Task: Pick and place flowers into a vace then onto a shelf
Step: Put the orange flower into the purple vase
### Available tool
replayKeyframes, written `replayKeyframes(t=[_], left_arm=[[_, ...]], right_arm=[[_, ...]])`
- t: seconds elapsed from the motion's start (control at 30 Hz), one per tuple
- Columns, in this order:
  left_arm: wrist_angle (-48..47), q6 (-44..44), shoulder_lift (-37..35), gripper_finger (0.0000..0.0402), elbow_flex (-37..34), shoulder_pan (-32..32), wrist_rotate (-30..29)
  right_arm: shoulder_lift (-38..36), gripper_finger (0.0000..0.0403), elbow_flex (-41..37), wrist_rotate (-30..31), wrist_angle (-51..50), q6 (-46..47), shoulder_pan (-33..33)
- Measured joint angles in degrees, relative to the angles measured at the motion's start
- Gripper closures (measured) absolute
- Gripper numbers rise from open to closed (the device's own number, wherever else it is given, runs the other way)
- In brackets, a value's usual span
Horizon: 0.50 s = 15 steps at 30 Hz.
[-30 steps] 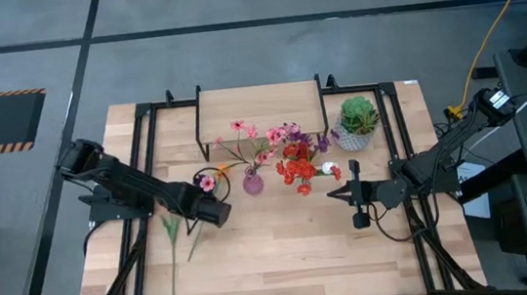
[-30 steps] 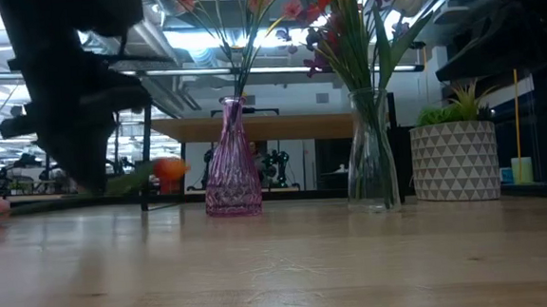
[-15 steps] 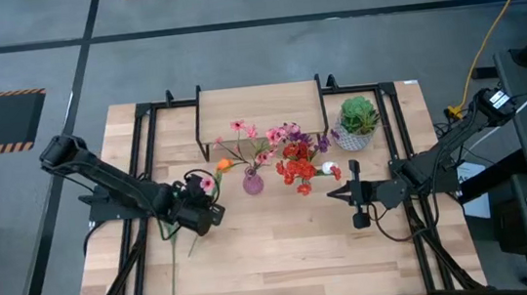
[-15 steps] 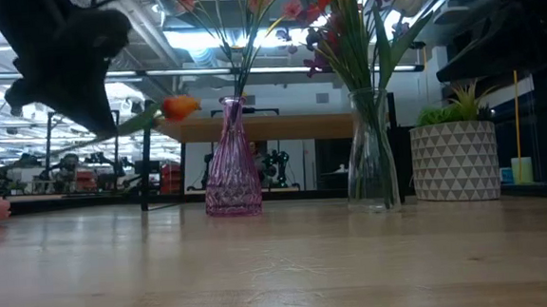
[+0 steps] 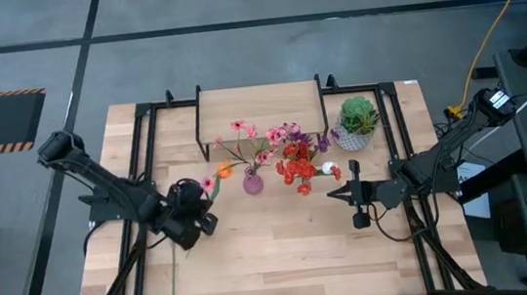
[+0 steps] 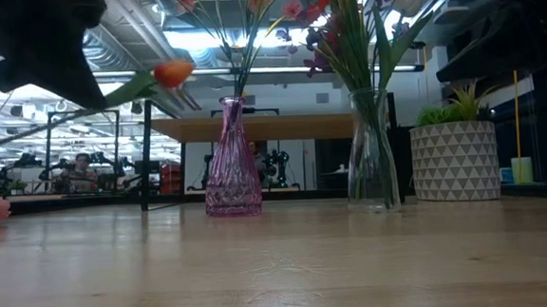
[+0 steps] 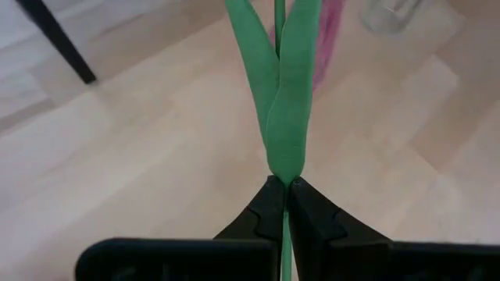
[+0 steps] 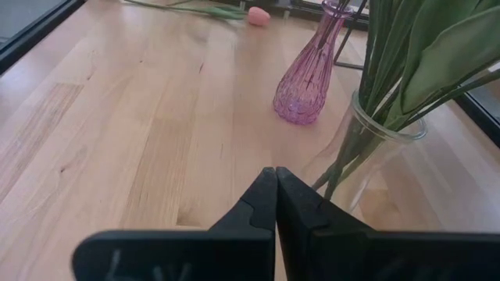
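orange tulip (image 6: 172, 73) lifted higher, pink vase (image 6: 231, 158) beside

A light wooden shelf on thin black legs (image 5: 258, 99) is set at the back of the wooden tabletop (image 5: 284, 253). In front of it, a ribbed pink glass vase (image 5: 252, 181) is placed left of a clear glass vase (image 6: 371, 152), with a white patterned pot (image 5: 352, 138) to their right. A long-stemmed flower (image 5: 174, 260) is laid on the table's left side.

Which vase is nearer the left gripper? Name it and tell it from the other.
The pink vase: narrow-necked, ribbed, holding pink blossoms. It stands closer to the left gripper, which is shut on an orange tulip. The clear vase sits beyond it.
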Motion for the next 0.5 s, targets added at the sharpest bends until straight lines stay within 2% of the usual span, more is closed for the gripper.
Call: replayKeyframes(t=[0.13, 0.27, 0.37, 0.5], left_arm=[[0.8, -0.6, 0.0, 0.0397, 0.0, -3.6, -1.4], [3.6, -0.3, 0.0, 0.0397, 0.0, -7.4, -6.9], [7.1, 2.3, 0.0, 0.0398, 0.0, -9.9, -11.1], [13.7, 8.3, 0.5, 0.0398, 0.0, -12.1, -13.1]], right_arm=[[0.0, 0.0399, 0.0, 0.0, 0.0, 0.0, 0.0], [0.0, 0.0399, 0.0, 0.0, 0.0, 0.0, 0.0], [0.0, 0.0399, 0.0, 0.0, 0.0, 0.0, 0.0], [0.0, 0.0399, 0.0, 0.0, 0.1, 0.0, 0.0]])
